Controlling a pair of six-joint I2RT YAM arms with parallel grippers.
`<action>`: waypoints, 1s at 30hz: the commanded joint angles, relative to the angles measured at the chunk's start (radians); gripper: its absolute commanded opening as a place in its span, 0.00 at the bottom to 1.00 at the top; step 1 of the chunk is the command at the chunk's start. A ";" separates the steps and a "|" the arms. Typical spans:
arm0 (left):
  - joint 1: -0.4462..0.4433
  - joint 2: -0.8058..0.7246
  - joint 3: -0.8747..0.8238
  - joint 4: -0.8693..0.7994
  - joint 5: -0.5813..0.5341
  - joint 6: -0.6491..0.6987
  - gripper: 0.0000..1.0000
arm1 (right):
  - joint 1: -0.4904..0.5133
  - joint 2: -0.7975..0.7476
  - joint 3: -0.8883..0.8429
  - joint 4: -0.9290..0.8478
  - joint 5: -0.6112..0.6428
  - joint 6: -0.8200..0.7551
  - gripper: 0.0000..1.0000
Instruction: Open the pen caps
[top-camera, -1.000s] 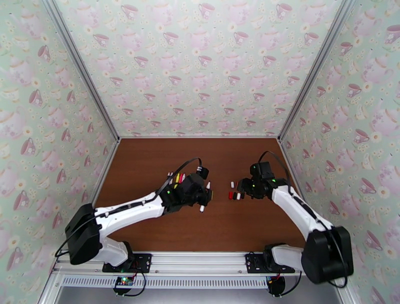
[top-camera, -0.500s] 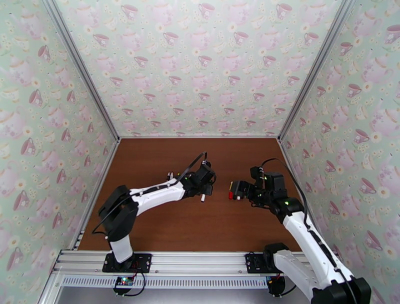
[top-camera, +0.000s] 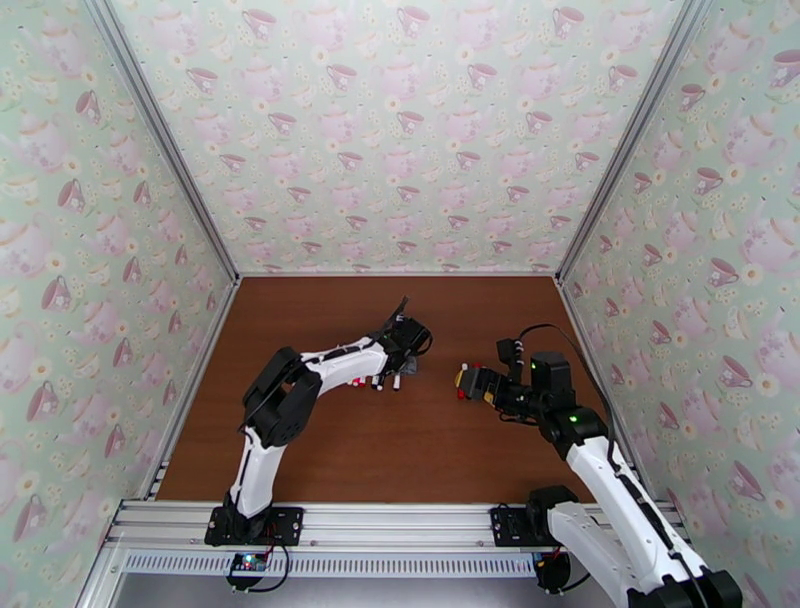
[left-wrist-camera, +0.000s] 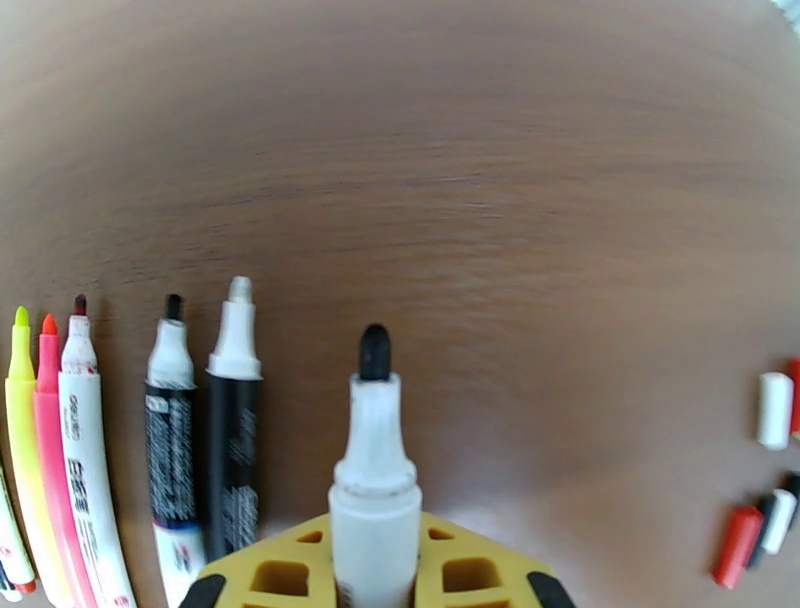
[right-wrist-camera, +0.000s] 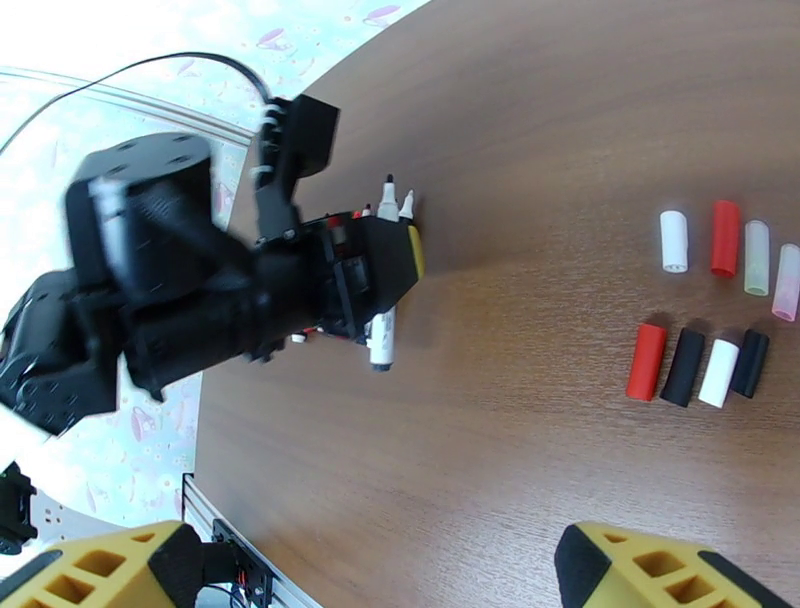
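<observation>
Clamping a black-tipped pen (left-wrist-camera: 375, 500) between them, the left jaws are closed; right jaws gape, pen caps (right-wrist-camera: 718, 372) ahead.

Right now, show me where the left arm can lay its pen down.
Bare wood lies between the pen row and the caps, just ahead of the held pen, and across the table's far half. Crowded: the pen row itself and around the caps by the right gripper.
</observation>
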 joint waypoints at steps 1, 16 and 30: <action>0.004 0.046 0.064 -0.072 -0.041 -0.057 0.08 | -0.006 0.009 -0.015 0.025 -0.022 0.018 1.00; 0.011 0.158 0.200 -0.191 -0.085 -0.107 0.20 | -0.003 0.008 -0.026 0.013 -0.018 0.018 1.00; 0.011 0.153 0.205 -0.209 -0.099 -0.107 0.32 | -0.005 -0.004 -0.020 -0.007 -0.013 0.015 1.00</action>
